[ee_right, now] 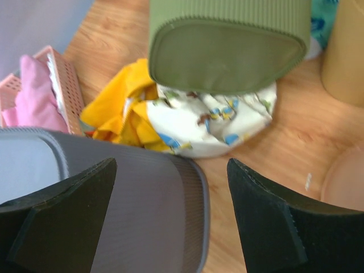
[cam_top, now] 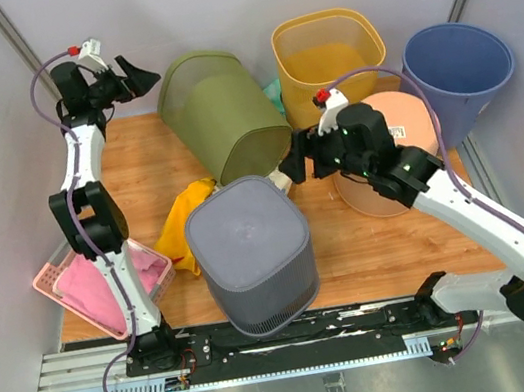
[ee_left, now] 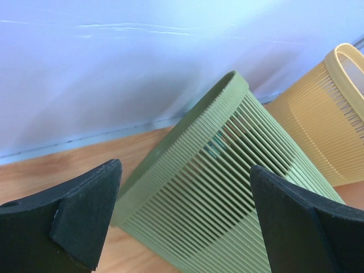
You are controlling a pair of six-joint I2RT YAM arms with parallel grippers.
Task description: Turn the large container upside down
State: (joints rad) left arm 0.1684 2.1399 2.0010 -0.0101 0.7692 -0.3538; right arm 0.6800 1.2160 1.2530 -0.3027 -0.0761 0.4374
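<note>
A grey ribbed container [cam_top: 251,255] stands upside down at the front middle of the table, closed base up; it also shows in the right wrist view [ee_right: 125,222]. An olive green ribbed container [cam_top: 222,112] lies on its side behind it, base toward me [ee_right: 227,57]. My right gripper [cam_top: 289,166] is open and empty, hovering between the two, just above the grey container's far right corner [ee_right: 172,165]. My left gripper [cam_top: 142,78] is open and empty, raised at the back left, facing the green container's slatted wall [ee_left: 227,193].
A yellow bin [cam_top: 328,52], a blue bin [cam_top: 458,70] and a peach bin [cam_top: 391,148] stand at the back right. A white patterned cloth [ee_right: 216,125] and a yellow cloth [cam_top: 186,225] lie under the green container. A pink basket with pink cloth [cam_top: 104,280] sits at the left edge.
</note>
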